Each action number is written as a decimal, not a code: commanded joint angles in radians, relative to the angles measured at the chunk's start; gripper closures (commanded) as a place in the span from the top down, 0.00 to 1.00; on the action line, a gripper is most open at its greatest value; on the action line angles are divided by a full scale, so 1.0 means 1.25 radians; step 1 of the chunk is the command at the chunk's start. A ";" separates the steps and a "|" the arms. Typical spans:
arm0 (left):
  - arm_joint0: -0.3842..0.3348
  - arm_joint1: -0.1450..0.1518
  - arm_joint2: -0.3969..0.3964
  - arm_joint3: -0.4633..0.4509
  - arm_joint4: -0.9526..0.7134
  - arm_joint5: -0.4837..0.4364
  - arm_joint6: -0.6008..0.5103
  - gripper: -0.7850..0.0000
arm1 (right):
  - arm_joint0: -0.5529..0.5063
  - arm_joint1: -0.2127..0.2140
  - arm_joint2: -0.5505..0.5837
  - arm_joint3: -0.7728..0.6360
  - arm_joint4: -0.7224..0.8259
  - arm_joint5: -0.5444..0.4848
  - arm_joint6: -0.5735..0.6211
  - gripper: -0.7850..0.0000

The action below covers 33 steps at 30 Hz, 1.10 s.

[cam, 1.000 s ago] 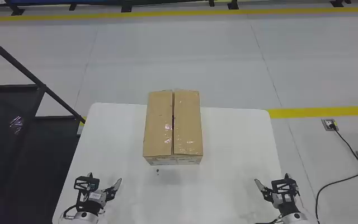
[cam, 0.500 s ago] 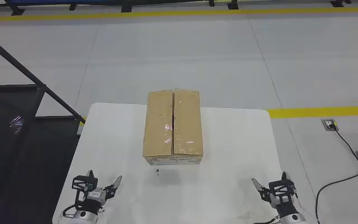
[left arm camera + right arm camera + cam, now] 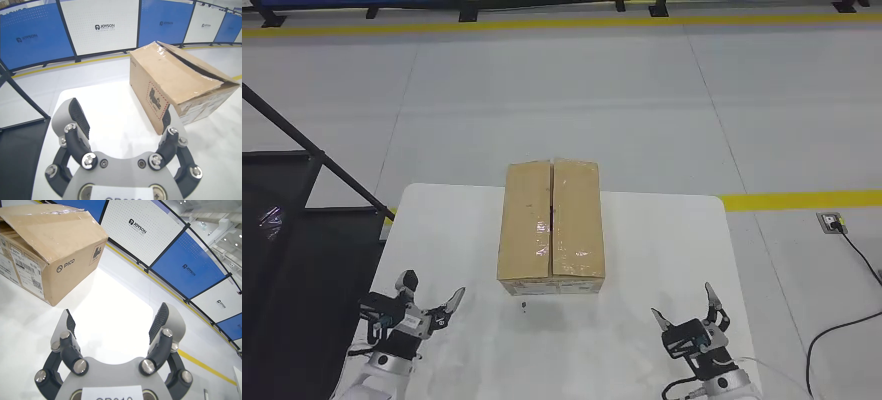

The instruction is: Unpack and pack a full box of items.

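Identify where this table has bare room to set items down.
Bare table flanks the cardboard box on both sides, out to the edges, and fills the strip between box, left gripper and right gripper. Behind the box, little room shows.

**Tan box, white table, silver and black grippers**

The box (image 3: 527, 220) is plain tan cardboard with glossy clear tape (image 3: 160, 49) along its top seam. One side bears a red dashed frame (image 3: 156, 100) around a black mark, and one end carries white labels (image 3: 26, 270) with black print. The table (image 3: 662, 270) is white. The left gripper (image 3: 121, 108) and right gripper (image 3: 115, 308) are silver-grey with black links, and their fingers (image 3: 79, 117) have black ribbed pads. The floor (image 3: 542, 90) is pale grey with yellow lines (image 3: 802, 200); the panels (image 3: 98, 37) behind alternate blue and dotted white
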 commanded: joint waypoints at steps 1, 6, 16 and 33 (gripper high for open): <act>0.000 0.000 0.000 0.000 0.001 0.005 -0.001 1.00 | 0.000 0.000 0.000 0.000 0.004 0.000 0.000 1.00; 0.000 0.000 0.000 0.000 0.001 0.005 -0.001 1.00 | 0.000 0.000 0.000 0.000 0.004 0.000 0.000 1.00; -0.094 -0.012 0.034 0.051 -0.094 0.073 -0.086 1.00 | 0.138 -0.027 -0.224 0.014 -0.179 -0.010 0.080 1.00; -0.111 -0.021 0.037 0.082 -0.130 0.094 -0.069 1.00 | 0.390 -0.123 -0.485 0.181 -0.414 0.146 0.281 1.00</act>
